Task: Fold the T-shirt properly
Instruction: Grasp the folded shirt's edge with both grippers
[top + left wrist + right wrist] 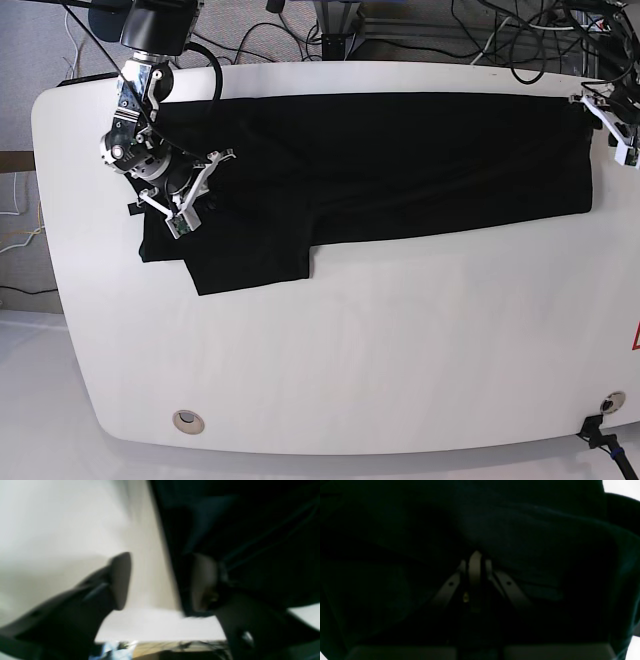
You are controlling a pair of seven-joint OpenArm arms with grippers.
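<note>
The T-shirt [380, 160] lies on the far half of the white table [350, 340], plain black side up, folded into a long band whose long axis runs across the table from side to side. A sleeve flap [245, 255] sticks out toward the near edge at the base view's left end. The right gripper [180, 195] rests on that end, its fingers pinched together on the cloth. The left gripper [160, 580] is at the band's other end with its fingers spread apart, one finger [120, 580] over bare table, the other against the cloth edge.
</note>
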